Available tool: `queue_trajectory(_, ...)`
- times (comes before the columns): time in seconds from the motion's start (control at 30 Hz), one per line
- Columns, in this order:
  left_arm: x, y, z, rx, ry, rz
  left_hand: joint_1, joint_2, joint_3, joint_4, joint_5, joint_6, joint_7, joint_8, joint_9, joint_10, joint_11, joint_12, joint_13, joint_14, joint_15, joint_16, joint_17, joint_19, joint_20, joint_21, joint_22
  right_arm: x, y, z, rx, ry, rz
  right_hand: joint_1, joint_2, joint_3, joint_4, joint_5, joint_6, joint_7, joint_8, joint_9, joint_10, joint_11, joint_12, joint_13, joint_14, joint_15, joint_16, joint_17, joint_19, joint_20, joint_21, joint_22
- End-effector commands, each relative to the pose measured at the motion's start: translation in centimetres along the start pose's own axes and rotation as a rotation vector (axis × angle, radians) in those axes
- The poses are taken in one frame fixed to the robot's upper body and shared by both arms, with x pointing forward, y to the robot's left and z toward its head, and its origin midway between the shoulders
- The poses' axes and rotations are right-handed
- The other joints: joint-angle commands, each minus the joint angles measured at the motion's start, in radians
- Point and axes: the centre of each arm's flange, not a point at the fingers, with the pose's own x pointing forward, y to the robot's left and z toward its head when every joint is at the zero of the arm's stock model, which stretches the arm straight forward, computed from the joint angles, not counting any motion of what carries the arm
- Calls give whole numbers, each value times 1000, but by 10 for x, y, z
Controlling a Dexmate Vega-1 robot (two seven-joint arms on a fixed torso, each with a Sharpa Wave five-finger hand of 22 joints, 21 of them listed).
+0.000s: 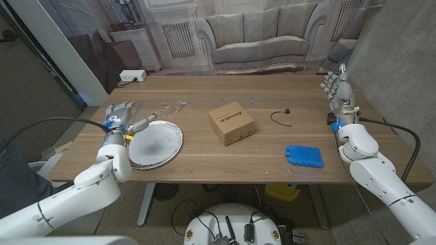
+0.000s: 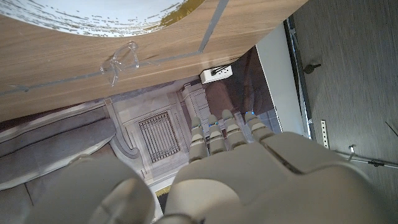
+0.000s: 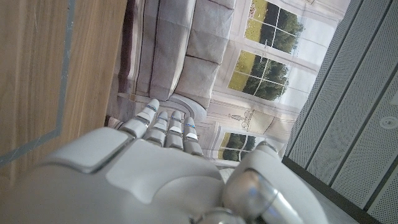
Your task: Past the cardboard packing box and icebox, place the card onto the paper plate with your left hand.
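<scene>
My left hand [image 1: 119, 117] hovers empty-fingered just left of the paper plate [image 1: 156, 144], no card in sight, so I risk knocking the plate.

On the wooden table [image 1: 204, 153], the cardboard box [image 1: 231, 122] is sitting at centre. The paper plate [image 1: 157, 143] is lying to its left, a thumb of the left hand [image 1: 119, 121] reaching over the plate's rim. The icebox [image 1: 304, 156] is lying to the box's right and nearer the front edge, a small cable [image 1: 280, 118] behind it.
</scene>
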Motion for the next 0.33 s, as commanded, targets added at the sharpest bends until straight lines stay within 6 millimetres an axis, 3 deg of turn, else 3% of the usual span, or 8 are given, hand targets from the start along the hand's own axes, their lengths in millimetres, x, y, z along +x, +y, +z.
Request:
queue_trajectory(0.03,1,9,0,9,-5,3,-4,2,-6,-1,8,11,-2,7,2,9,1,9,1,8,-4,8,0,-10,-1,7,1,-1,2,-1,-2,25,8,2,2,-6,1,-4,6,1,-1,5,8,-1,-1,3,8,0,2,3,2,2,4,2)
queue_trajectory(0.33,-2,10,0,2,-9,34,-6,5,-10,-2,11,18,-1,9,2,11,1,10,-1,11,-6,8,0,-12,-2,7,0,-3,2,-3,6,14,4,2,2,-7,1,-4,6,2,-1,5,9,-1,-1,3,8,0,2,3,2,3,4,2)
